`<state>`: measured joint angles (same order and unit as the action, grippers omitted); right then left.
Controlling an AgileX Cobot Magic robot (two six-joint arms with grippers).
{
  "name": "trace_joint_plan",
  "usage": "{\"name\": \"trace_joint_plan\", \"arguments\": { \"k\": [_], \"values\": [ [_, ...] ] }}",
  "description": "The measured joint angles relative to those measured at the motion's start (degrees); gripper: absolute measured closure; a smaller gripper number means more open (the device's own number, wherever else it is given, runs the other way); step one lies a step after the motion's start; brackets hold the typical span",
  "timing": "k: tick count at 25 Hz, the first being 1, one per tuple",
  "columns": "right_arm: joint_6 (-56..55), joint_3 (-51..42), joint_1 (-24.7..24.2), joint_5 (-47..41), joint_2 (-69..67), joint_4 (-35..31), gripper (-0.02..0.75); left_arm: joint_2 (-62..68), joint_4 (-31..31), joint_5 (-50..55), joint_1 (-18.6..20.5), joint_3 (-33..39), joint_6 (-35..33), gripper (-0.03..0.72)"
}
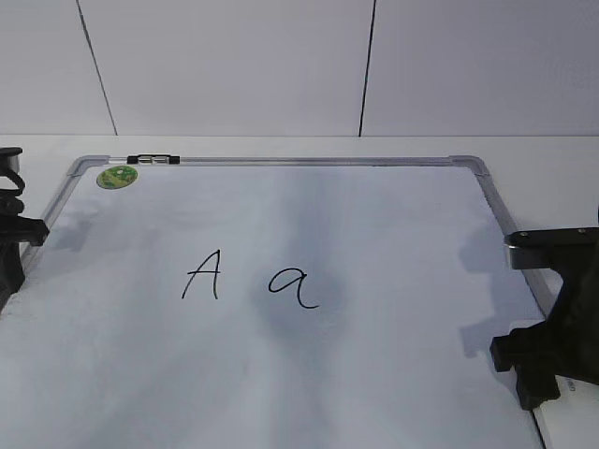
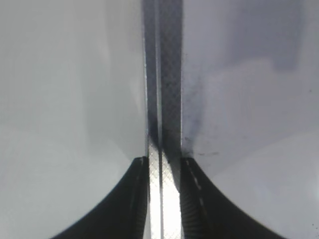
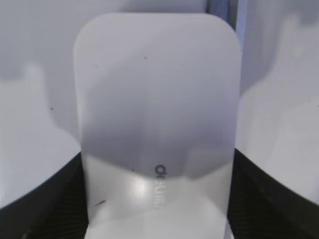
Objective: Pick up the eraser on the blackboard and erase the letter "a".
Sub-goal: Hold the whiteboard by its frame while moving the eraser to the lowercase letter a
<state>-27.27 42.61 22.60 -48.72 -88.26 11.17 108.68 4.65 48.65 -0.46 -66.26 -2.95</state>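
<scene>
The blackboard (image 1: 393, 215) is a white dry-erase board lying flat. On it are a capital "A" (image 1: 203, 274) and the letter "a" (image 1: 293, 285) in thin black marker. The white glossy eraser (image 3: 157, 84) with grey lettering fills the right wrist view. My right gripper (image 3: 157, 162) is open around its two sides. In the exterior view the right gripper (image 1: 513, 354) is at the board's right edge and partly hides the eraser. My left gripper (image 2: 162, 162) is closed on the board's grey frame (image 2: 164, 99), at the left edge (image 1: 33, 234) in the exterior view.
A round green sticker (image 1: 117, 176) sits in the board's far left corner. A small black-and-silver marker (image 1: 154, 160) lies on the far frame beside it. A white wall stands behind the table. The board's frame (image 3: 219, 6) shows just past the eraser.
</scene>
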Motion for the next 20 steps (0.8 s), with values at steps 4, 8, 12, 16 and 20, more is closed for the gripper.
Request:
{"name": "trace_joint_plan", "arguments": {
  "k": [4,8,12,16,20],
  "values": [
    [0.0,0.0,0.0,0.0,0.0,0.0,0.197,0.0,0.0,0.0,0.0,0.0,0.0,0.537],
    [0.0,0.0,0.0,0.0,0.0,0.0,0.208,0.0,0.0,0.0,0.0,0.0,0.0,0.537],
    [0.0,0.0,0.0,0.0,0.0,0.0,0.215,0.0,0.0,0.0,0.0,0.0,0.0,0.537],
    [0.0,0.0,0.0,-0.21,0.0,0.02,0.216,0.0,0.0,0.0,0.0,0.0,0.02,0.537],
    [0.0,0.0,0.0,-0.33,0.0,0.12,0.216,0.0,-0.23,0.0,0.0,0.0,0.02,0.537]
  ]
}}
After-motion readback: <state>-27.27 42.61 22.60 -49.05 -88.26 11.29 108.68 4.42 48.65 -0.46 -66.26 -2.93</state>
